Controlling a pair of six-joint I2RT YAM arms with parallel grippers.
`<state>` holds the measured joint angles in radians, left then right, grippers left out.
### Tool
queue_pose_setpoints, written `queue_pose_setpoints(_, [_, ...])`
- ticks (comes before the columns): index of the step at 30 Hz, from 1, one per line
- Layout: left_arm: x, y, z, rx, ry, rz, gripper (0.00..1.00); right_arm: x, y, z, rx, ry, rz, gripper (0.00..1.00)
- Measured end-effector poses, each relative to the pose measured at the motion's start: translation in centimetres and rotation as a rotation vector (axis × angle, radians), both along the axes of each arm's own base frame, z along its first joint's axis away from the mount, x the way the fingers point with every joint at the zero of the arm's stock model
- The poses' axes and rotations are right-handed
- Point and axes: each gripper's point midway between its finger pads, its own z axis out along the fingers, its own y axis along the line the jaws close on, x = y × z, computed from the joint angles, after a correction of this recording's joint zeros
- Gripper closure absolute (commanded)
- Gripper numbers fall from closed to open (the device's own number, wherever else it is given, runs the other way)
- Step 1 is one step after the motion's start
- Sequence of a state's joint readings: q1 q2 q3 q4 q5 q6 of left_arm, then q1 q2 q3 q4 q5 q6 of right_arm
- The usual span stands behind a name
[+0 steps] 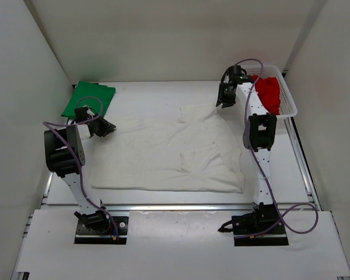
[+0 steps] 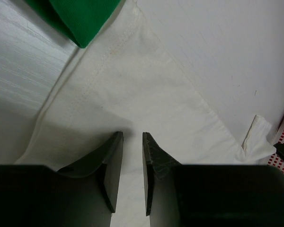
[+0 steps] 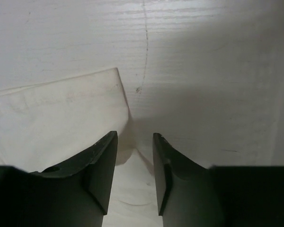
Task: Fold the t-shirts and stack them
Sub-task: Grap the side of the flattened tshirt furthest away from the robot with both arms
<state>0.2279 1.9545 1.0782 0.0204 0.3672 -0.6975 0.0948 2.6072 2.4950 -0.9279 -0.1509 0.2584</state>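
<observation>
The white shirt (image 1: 163,157) lies spread over the middle of the tabletop (image 1: 151,93). The green shirt (image 1: 87,98) lies folded at the far left corner. The red shirt (image 1: 270,93) sits in a basket (image 1: 290,104) at the far right corner. The left gripper (image 2: 132,135) is over the white shirt's left edge, with only a narrow gap between its jaws. The right gripper (image 3: 135,135) is open about as wide, and a far corner of the white shirt lies between its jaws.

Spread shirt (image 1: 169,154) centre; folded shirt (image 1: 88,97) behind-left; basket (image 1: 291,102) behind-right, crumpled shirt (image 1: 270,93) inside.
</observation>
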Motion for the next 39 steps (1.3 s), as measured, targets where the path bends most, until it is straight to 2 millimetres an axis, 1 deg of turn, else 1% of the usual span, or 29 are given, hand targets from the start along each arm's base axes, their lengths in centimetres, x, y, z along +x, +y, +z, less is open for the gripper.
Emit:
queue_pose_setpoints(2, [0.0,0.0,0.0,-0.002,-0.002,0.002,0.65,0.0,0.1,0.1,-0.005,-0.001,0.003,0.63])
queue_pose_setpoints(3, [0.0,-0.1,0.1,-0.006,-0.003,0.002,0.65,0.0,0.2,0.2,-0.009,-0.005,0.005,0.63])
queue_pose_setpoints(4, [0.0,-0.1,0.1,-0.009,-0.003,0.002,0.65,0.1,0.4,0.3,-0.01,-0.01,0.008,0.66])
queue_pose_setpoints(8, [-0.2,-0.3,0.4,-0.011,-0.006,0.002,0.65,1.1,0.9,0.9,-0.005,-0.057,0.014,0.64])
queue_pose_setpoints(12, [-0.1,-0.6,1.5,-0.001,-0.023,-0.004,0.64,2.0,1.7,1.4,0.015,-0.1,0.025,0.63])
queue_pose_setpoints(14, [-0.1,-0.8,2.2,0.007,-0.037,-0.008,0.64,2.3,2.1,1.3,0.027,-0.112,0.031,0.61])
queue_pose_setpoints(17, [0.2,-1.5,3.2,0.016,-0.061,-0.021,0.64,3.2,2.7,0.5,0.042,-0.129,0.039,0.6])
queue_pose_setpoints(20, [0.3,-2.2,3.8,0.019,-0.076,-0.037,0.63,3.5,3.6,-1.7,0.062,-0.114,0.046,0.6])
queue_pose_setpoints(22, [0.3,-2.5,4.0,0.021,-0.082,-0.043,0.63,4.1,3.9,-1.3,0.084,-0.137,0.043,0.59])
queue_pose_setpoints(23, [0.4,-2.6,4.0,0.021,-0.085,-0.044,0.63,4.2,4.1,-1.4,0.094,-0.137,0.04,0.58])
queue_pose_setpoints(27, [0.4,-2.4,4.1,0.021,-0.087,-0.041,0.63,4.4,4.8,-1.5,0.153,-0.135,0.031,0.67])
queue_pose_setpoints(29, [0.4,-2.1,4.1,0.022,-0.087,-0.035,0.64,4.4,5.4,-1.6,0.195,-0.128,0.038,0.7])
queue_pose_setpoints(30, [0.4,-1.9,4.1,0.022,-0.088,-0.03,0.63,4.4,5.6,-1.6,0.212,-0.128,0.04,0.74])
queue_pose_setpoints(32, [0.4,-1.4,4.1,0.022,-0.087,-0.019,0.63,4.5,6.0,-1.7,0.245,-0.124,0.044,0.75])
queue_pose_setpoints(34, [0.4,-0.8,4.0,0.024,-0.083,-0.006,0.63,4.6,6.2,-1.8,0.274,-0.122,0.05,0.85])
queue_pose_setpoints(35, [0.3,-0.4,4.0,0.028,-0.076,0.0,0.64,4.6,6.3,-1.8,0.283,-0.12,0.049,0.85])
queue_pose_setpoints(36, [0.2,-0.1,4.0,0.034,-0.069,0.005,0.63,4.6,6.3,-2.0,0.294,-0.116,0.051,0.88])
queue_pose_setpoints(37, [0.2,0.2,4.0,0.041,-0.062,0.009,0.63,4.6,6.3,-2.0,0.303,-0.115,0.053,0.93])
queue_pose_setpoints(38, [0.3,0.6,4.2,0.054,-0.059,0.014,0.61,4.6,6.3,-2.0,0.309,-0.113,0.055,0.97])
queue_pose_setpoints(39, [0.5,1.1,4.4,0.071,-0.058,0.018,0.61,4.6,6.4,-2.0,0.314,-0.112,0.057,0.99])
